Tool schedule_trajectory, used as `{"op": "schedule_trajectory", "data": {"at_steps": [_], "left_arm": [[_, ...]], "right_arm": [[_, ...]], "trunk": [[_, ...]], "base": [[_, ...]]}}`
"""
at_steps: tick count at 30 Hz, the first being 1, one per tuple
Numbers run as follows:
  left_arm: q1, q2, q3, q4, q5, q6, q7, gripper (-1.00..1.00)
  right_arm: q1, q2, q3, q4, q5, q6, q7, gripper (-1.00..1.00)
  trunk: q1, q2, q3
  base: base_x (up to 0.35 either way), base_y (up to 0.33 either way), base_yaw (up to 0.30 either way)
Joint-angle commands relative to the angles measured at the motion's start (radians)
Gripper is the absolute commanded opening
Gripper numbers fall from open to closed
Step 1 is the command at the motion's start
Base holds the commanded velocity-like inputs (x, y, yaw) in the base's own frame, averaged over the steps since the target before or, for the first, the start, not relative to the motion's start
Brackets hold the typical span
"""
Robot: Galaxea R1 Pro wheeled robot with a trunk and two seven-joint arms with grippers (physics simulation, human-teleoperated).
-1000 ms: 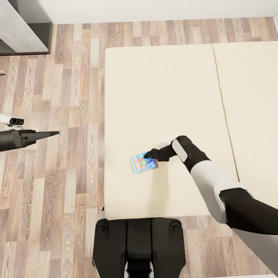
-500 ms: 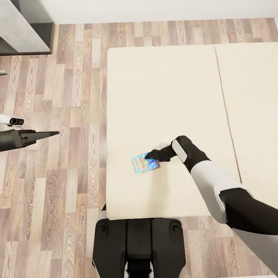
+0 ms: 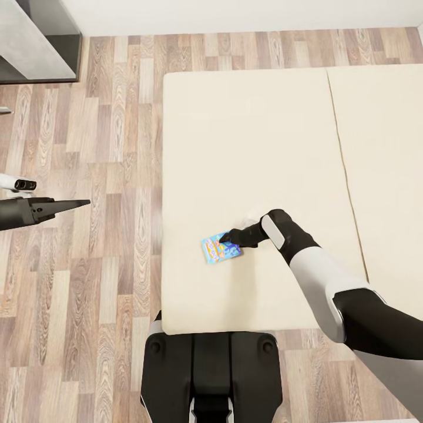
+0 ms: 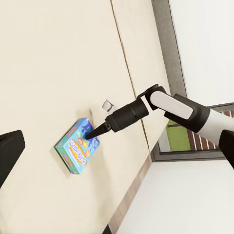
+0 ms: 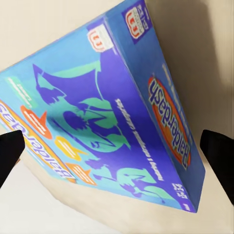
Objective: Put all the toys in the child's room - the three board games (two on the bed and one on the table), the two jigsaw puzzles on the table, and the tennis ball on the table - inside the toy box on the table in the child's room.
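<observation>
Item: small flat blue printed cardboard board game box point(image 3: 221, 249), lying flat on the cream mattress of the bed point(image 3: 252, 147), near its foot edge and closer to the floor-side corner than to the seam between the two sections.
Long axis: runs roughly along the foot edge, slightly tilted; the lid and a short end face the right wrist camera point(image 5: 122, 107).
Right gripper: black, tapered point(image 3: 227, 237), at the box's far upper corner, tips on or just over the lid. In the right wrist view one dark fingertip point(image 5: 10, 151) sits at each margin with the box between them, so the jaws stand spread, not clamped on anything.
Key relation: box lies directly ahead of and between the right fingers, which straddle its width; contact cannot be told.
Left gripper: dark pointed point(image 3: 76, 204), hanging over the wood-plank floor point(image 3: 100, 264), well apart from the bed; open or closed cannot be told. Right arm is far nearer.
Change: compared with half a second ago, box unmoved; right wrist sits slightly lower toward the box.
</observation>
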Motion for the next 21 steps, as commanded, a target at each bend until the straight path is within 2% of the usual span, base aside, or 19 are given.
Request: {"op": "schedule_trajectory", "data": {"at_steps": [1,14,21], "left_arm": [[0.0,0.0,0.0,0.0,-0.001,0.011,-0.004,1.0],[0.0,0.0,0.0,0.0,-0.001,0.011,-0.004,1.0],[0.0,0.0,0.0,0.0,-0.001,0.011,-0.004,1.0]], "right_arm": [[0.0,0.0,0.003,-0.001,0.005,-0.005,0.008,1.0],[0.0,0.0,0.003,-0.001,0.005,-0.007,0.008,1.0],[0.0,0.0,0.003,-0.001,0.005,-0.007,0.008,1.0]], "trunk": [[0.001,-0.001,-0.001],[0.001,-0.001,-0.001],[0.001,-0.001,-0.001]], "base": [[0.0,0.0,0.0],[0.0,0.0,0.0],[-0.018,0.086,0.0]]}}
